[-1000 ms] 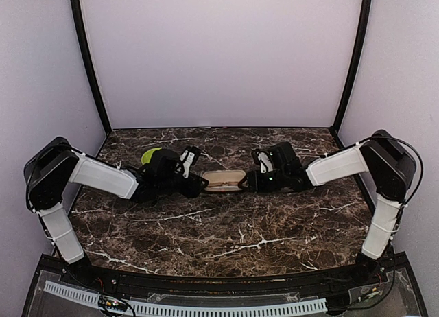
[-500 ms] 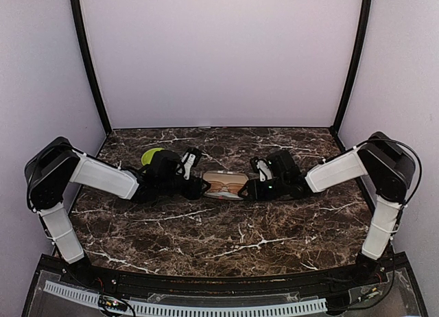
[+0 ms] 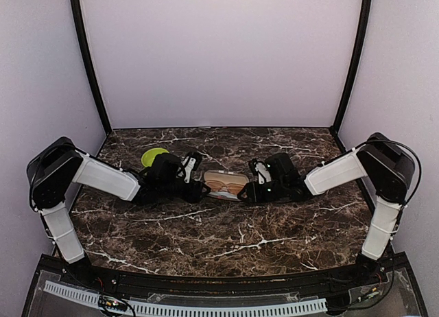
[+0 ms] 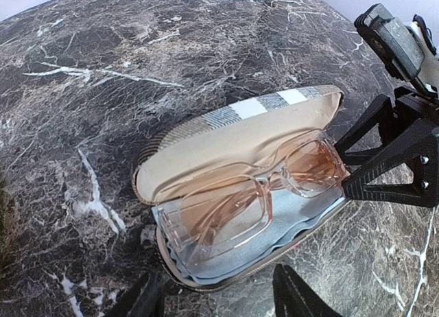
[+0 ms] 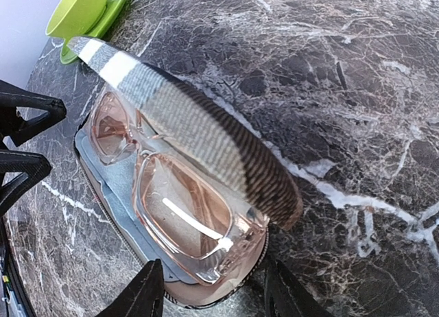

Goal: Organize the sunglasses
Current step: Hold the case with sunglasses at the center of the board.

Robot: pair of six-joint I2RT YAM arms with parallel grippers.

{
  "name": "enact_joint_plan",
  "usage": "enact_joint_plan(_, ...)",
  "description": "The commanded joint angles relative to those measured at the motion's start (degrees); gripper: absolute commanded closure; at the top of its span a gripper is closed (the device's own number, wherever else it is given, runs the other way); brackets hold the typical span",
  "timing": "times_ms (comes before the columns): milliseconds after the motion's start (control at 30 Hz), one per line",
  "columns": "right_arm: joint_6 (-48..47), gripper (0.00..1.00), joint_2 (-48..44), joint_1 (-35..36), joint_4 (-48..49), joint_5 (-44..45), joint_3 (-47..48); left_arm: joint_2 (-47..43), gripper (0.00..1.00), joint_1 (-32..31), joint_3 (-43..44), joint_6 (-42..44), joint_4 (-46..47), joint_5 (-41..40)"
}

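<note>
A dark, white-veined marble desk (image 3: 226, 235) is seen. At its middle, a fabric-covered oblong glasses case woven in grey and white stripes (image 3: 223, 184) is laid lengthwise from left to right. The case is open. Its lid (image 5: 185, 125) is raised on the far side, so that the beige lining is shown in the left wrist view.

Inside the lower half, a pair of sunglasses with a clear pinkish frame and pale orange lenses (image 4: 254, 193) is held. The sunglasses are laid flat on a pale blue-grey cloth (image 4: 302, 210), with the lenses facing up.

The left end of the case is clamped by the left pincer (image 4: 218, 289). Its black fingers (image 4: 295, 300) are set apart, one against each long side of that end. The right end is clamped in the same way by the right pincer (image 5: 209, 289), whose fingers (image 5: 144, 293) are set against the near and far sides. The case is thus held between the two pincers, which are pointed toward each other low over the desk. It cannot be told whether the case's underside is resting on the marble.

A lime-green dish (image 3: 154, 154) is seen on the far left part of the desk, just behind the left arm and apart from the case.
</note>
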Motion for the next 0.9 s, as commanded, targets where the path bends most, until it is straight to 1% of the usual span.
enact_joint_plan(0, -0.82, 0.49, 0.44, 0.65, 2.46, 0.79, -1.48, -0.15, 0.44, -0.25, -0.51, -1.43, 0.72, -0.40)
enact_joint_plan(233, -1.25, 0.49, 0.54, 0.74, 2.92, 0.60, -1.77, -0.02, 0.39, 0.41, 2.27, -0.90, 0.64, 0.41)
enact_joint_plan(333, -1.55, 0.49, 0.36, 0.74, 2.80, 0.60, -1.81, -0.09, 0.32, 0.91, 3.95, 0.85, -0.23, 0.21)
enact_joint_plan(433, -1.91, 0.49, 0.27, 0.69, 2.68, 0.43, -1.85, 0.02, 0.29, 1.70, 6.05, 4.20, -1.45, 2.35)
enact_joint_plan(567, -2.14, 0.49, 0.28, 0.73, 2.54, 0.32, -1.69, 1.68, 0.29, 2.53, 11.90, 12.75, -8.95, 5.97)
enact_joint_plan(633, -2.14, 0.49, 0.31, 0.74, 2.48, 0.21, -1.55, 2.37, 0.28, 2.75, 14.83, 18.37, -13.61, 7.86)
enact_joint_plan(800, -2.32, 0.49, 0.73, 0.74, 2.48, -0.14, -1.16, 3.75, 0.25, 3.28, 21.11, 32.31, -22.87, 9.52)
enact_joint_plan(867, -2.27, 0.49, 0.96, 0.74, 2.45, -0.32, -0.91, 5.54, 0.25, 4.15, 24.21, 37.37, -26.41, 12.07)
